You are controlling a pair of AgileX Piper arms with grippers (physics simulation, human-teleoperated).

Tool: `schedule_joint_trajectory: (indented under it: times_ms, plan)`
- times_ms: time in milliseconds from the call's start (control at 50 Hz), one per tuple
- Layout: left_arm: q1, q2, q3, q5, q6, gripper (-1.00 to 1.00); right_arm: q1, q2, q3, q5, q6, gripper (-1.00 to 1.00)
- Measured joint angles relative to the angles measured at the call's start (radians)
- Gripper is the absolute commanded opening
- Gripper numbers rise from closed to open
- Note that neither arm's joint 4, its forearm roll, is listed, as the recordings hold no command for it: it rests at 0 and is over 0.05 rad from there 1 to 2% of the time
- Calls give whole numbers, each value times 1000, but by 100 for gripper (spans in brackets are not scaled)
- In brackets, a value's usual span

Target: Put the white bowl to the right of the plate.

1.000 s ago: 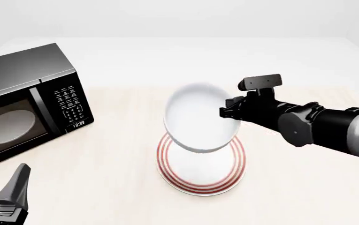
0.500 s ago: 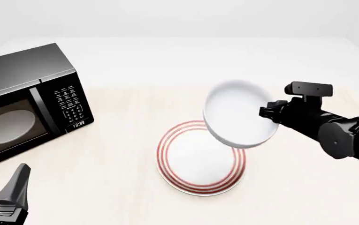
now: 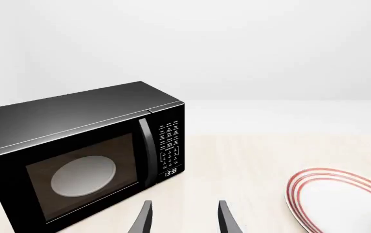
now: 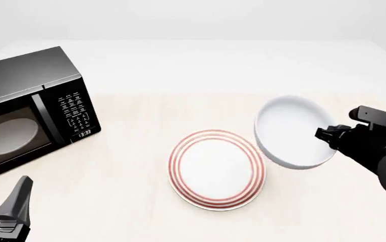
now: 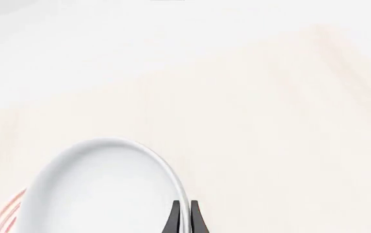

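Observation:
The white bowl (image 4: 292,132) hangs tilted in the air just right of the plate (image 4: 214,169), its left edge overlapping the plate's right rim in the front view. My right gripper (image 4: 322,134) is shut on the bowl's right rim. In the right wrist view the fingers (image 5: 175,218) pinch the bowl (image 5: 101,189) rim, with a sliver of the plate (image 5: 7,213) behind. The red-ringed plate lies flat at the table's middle and also shows in the left wrist view (image 3: 340,199). My left gripper (image 3: 184,221) is open and empty at the near left (image 4: 14,206).
A black microwave (image 4: 28,111) with a pale turntable disc stands at the far left of the table, also in the left wrist view (image 3: 85,155). The light wooden tabletop (image 4: 327,201) extends right of the plate.
My right gripper has carried the bowl rightward from above the plate to beside its right rim, and lower. The left arm has not moved.

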Motion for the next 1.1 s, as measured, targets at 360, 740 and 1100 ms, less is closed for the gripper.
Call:
schedule_joint_trajectory:
  times_ms: [360,740,1100]
  plan:
    - [0,0,0,0,0,100,-125,-37,99,-38,-2,-100]
    - [0,0,0,0,0,100,-241,-55,186,-77,-7,-100]
    - [0,0,0,0,0,100,-323,1,216,-143,-1,-100]
